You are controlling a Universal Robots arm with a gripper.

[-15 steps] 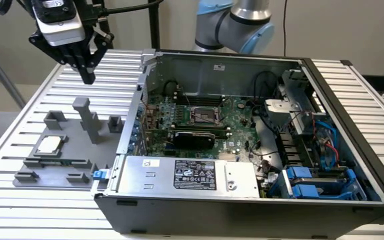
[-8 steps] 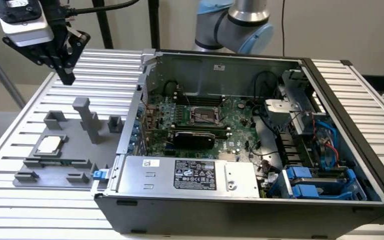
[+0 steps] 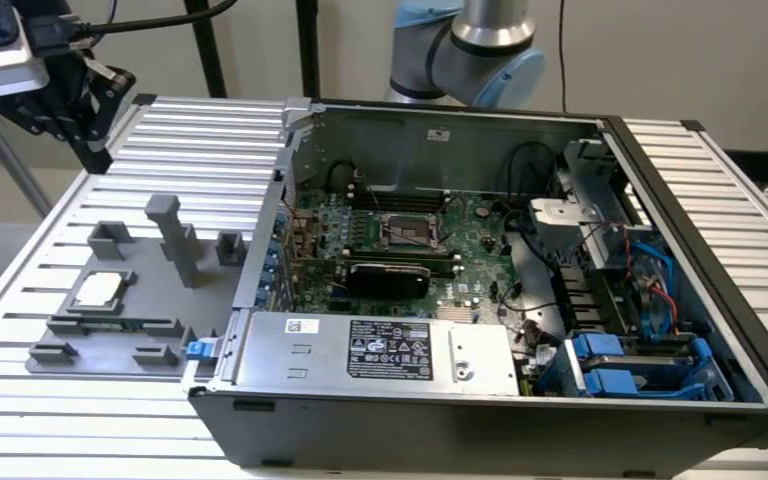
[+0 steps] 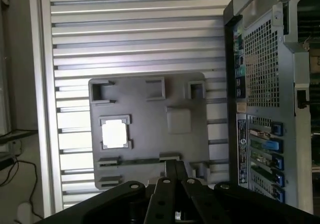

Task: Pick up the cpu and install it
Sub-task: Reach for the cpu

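The cpu (image 3: 100, 290) is a flat silver square lying in a holder on the grey fixture plate (image 3: 157, 300), at the exterior view's left beside the open computer case. In the wrist view the cpu (image 4: 115, 133) shows bright on the same plate (image 4: 150, 108). My gripper (image 3: 91, 150) hangs high above the grey fixture plate, not far to the side of the cpu. Seen from the wrist, the gripper (image 4: 173, 165) is shut with nothing between its fingers. The motherboard's socket (image 3: 404, 232) sits open in the middle of the case.
The open case (image 3: 491, 400) fills the table's centre and right, with a power supply (image 3: 384, 350) along its near side. Grey posts (image 3: 171, 235) stand up from the fixture plate. A narrow green memory stick (image 3: 131, 325) lies in a slot near the cpu.
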